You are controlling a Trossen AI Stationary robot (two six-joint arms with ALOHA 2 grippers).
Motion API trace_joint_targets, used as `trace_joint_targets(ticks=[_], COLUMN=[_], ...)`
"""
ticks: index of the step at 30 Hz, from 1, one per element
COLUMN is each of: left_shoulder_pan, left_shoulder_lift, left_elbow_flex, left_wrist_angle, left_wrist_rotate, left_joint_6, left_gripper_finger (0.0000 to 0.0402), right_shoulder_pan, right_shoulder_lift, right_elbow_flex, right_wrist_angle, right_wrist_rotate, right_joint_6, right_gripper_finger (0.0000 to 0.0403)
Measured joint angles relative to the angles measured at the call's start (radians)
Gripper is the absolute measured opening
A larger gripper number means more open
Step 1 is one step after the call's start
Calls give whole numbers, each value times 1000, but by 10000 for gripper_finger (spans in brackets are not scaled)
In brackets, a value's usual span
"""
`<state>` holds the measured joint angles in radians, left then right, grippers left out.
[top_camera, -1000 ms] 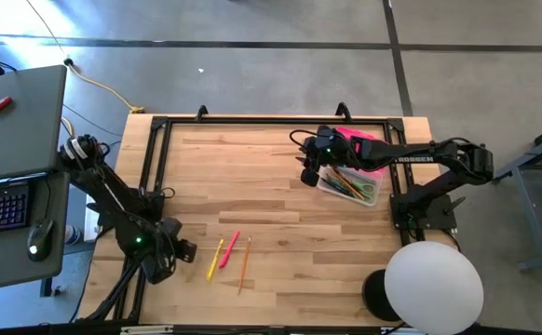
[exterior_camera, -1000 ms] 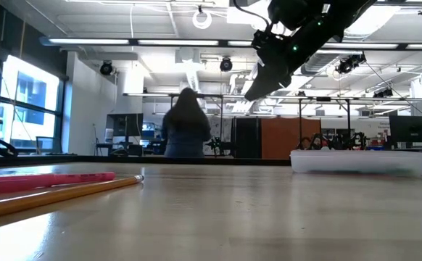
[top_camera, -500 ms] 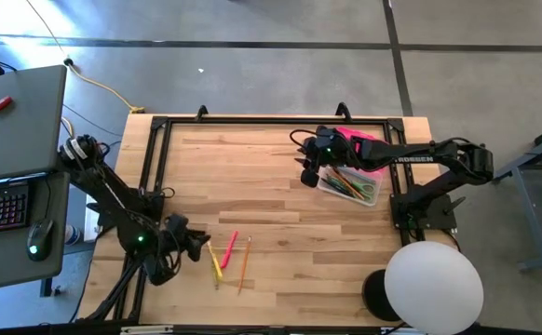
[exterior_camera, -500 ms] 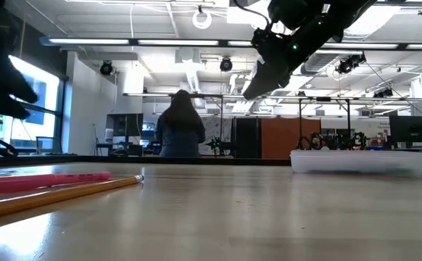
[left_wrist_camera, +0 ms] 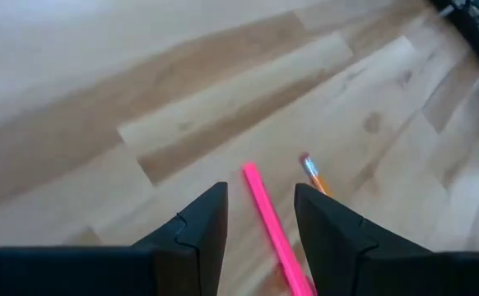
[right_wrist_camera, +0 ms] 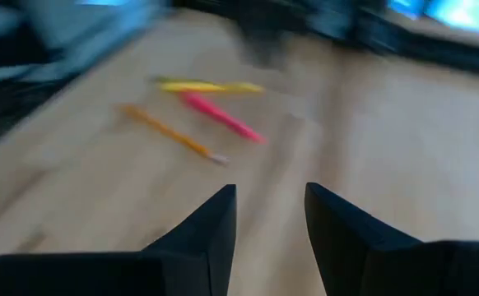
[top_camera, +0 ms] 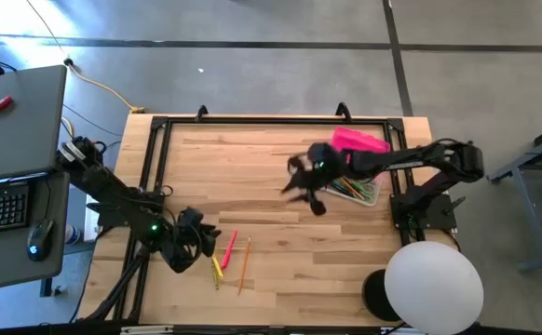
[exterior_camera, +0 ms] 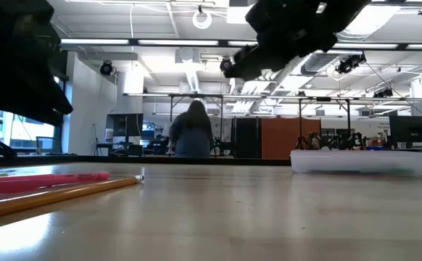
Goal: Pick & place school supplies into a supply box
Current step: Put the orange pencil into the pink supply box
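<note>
Thin pink-red plastic pen (top_camera: 231,243), lower centre of high view, between a yellow pencil (top_camera: 217,261) and an orange one (top_camera: 244,263).
Light, stiff, rolls easily; pinch mid-shaft. Left gripper (top_camera: 196,244), fingers spread, empty, just beside it. Farther: right gripper (top_camera: 306,186) spread, empty, near clear plastic box (top_camera: 353,186), pink lid (top_camera: 359,142) beyond it.
</note>
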<state>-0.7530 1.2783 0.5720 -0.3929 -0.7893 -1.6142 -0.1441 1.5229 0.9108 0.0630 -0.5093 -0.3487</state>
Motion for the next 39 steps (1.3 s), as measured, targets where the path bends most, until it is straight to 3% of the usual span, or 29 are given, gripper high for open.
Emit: trace_joint_targets(ticks=[6, 10, 16, 21, 25, 29, 39], left_shoulder_pan=[64, 84, 86, 86, 86, 86, 86], left_shoulder_lift=[-8, -8, -30, -88, -135, -163, -190], left_elbow_flex=[0, 1, 40, 119, 182, 218, 228], left_wrist_angle=[1, 2, -5, -99, -262, -414, -440], left_wrist_rotate=[2, 14, -3, -13, -27, -77, -78], left_joint_6=[68, 73, 149, 197, 197, 195, 189], left_gripper_finger=[177, 177, 177, 177, 177, 177, 177], right_shoulder_pan=[128, 169, 150, 147, 158, 159, 159], right_shoulder_lift=[222, 354, 530, 683, 793, 868, 921], right_elbow_flex=[2, 48, 298, 577, 721, 802, 807], right_wrist_angle=[353, 443, 408, 154, -32, -41, -84], right_wrist_rotate=[-121, -309, -526, -639, -649, -622, -463], right_joint_6=[-172, -335, -162, -152, -278, -324, -417], right_gripper_finger=[124, 124, 124, 119, 102, 83, 78])
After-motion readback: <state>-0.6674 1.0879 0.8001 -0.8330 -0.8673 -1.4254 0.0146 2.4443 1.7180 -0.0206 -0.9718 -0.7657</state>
